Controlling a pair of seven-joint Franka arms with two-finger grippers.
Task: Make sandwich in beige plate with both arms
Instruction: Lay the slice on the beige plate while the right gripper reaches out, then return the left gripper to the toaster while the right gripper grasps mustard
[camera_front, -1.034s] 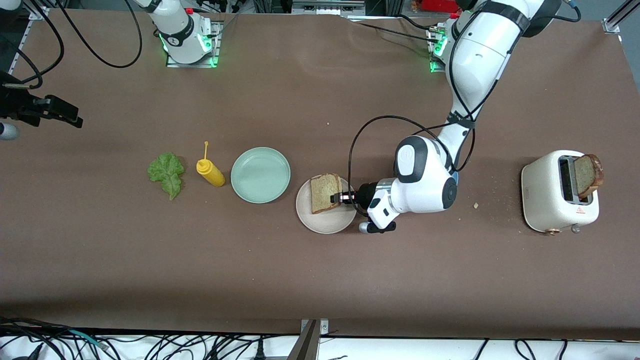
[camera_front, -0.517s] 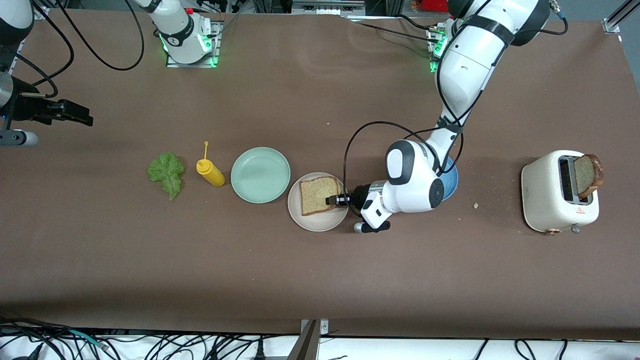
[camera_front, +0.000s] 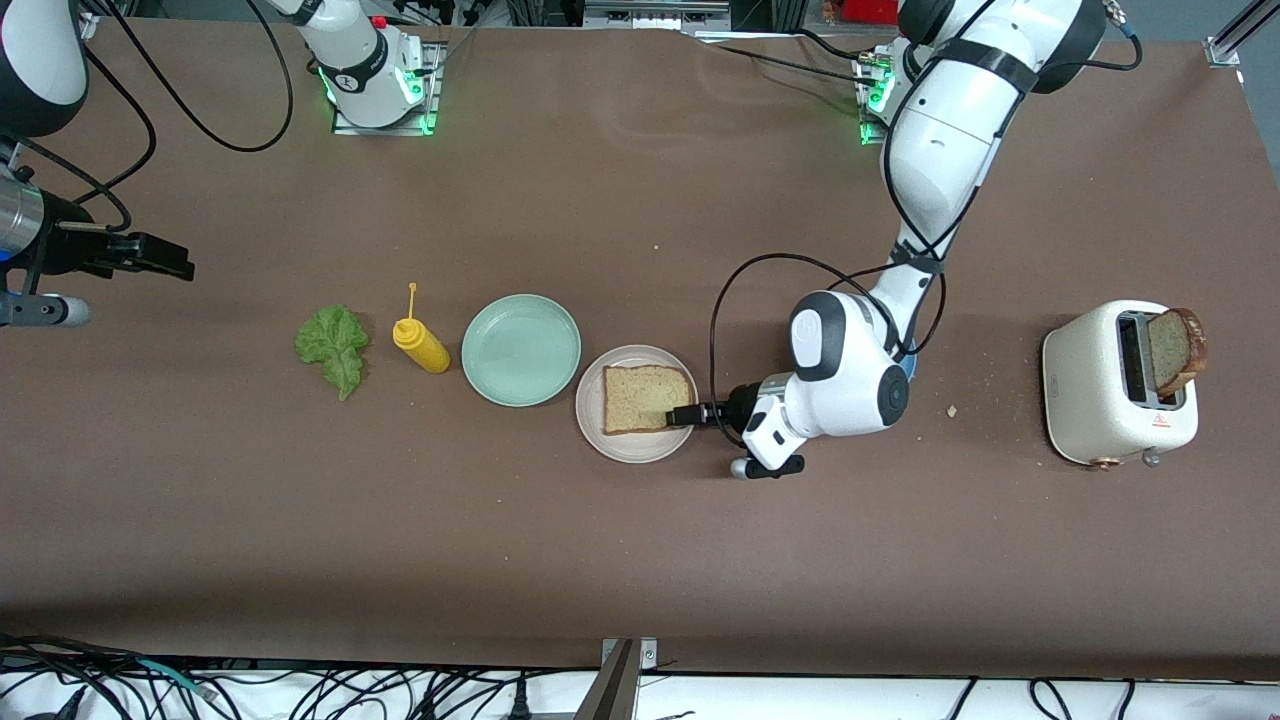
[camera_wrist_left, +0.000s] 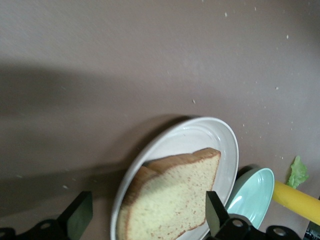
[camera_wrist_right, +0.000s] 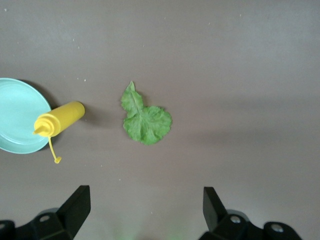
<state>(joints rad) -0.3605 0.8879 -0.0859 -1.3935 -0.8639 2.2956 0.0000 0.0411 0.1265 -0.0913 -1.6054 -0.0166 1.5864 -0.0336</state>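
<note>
Bread slice (camera_front: 645, 398) lies flat in the beige plate (camera_front: 633, 446). Our left end effector (camera_front: 684, 414) sits at its edge, fingers spread and gripping nothing; withdrawing carelessly could drag it off. Our right end effector (camera_front: 160, 259), wide open and empty, hangs over the bench near the lettuce (camera_front: 333, 346) and could miss that thin leaf.

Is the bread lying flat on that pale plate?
Yes. The bread slice lies flat in the beige plate, the left gripper open at its edge.
</note>
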